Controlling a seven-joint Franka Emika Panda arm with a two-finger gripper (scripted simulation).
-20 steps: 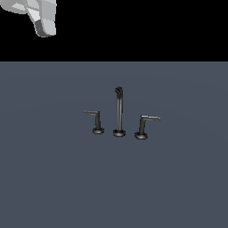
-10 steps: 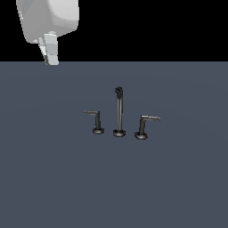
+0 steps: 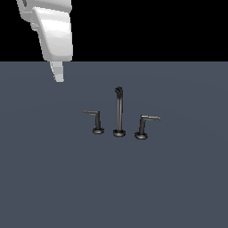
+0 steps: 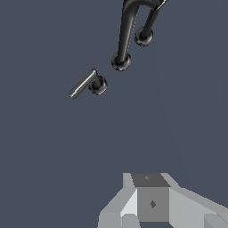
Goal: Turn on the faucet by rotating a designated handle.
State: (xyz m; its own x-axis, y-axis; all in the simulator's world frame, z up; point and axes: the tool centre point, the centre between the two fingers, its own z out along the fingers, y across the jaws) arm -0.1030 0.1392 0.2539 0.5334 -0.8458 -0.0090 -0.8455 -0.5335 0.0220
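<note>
1. The gripper [image 3: 58, 73] hangs up at the exterior view's left, well apart from the faucet [image 3: 118, 111] and higher than it; only one pale finger tip shows there, so I cannot tell whether the jaws are parted or closed (the wrist view shows just grey blocks of the hand)
2. The handle [image 3: 95, 119] stands on the exterior view's left of the spout [image 3: 119, 109], its thin arm reaching further to that left, the post on a round base on the grey floor [image 3: 178, 187]
3. The step in hand looks like the approach: bring the gripper down and across toward the arm's free end, not the post
4. Pushing near the tip [image 4: 75, 92] should give the most turn for the least force
5. Keep clear of the spout and the other lever [image 3: 146, 124], which mirrors this one
6. Come in low enough to meet the arm squarely, or the finger may slide over it
</note>
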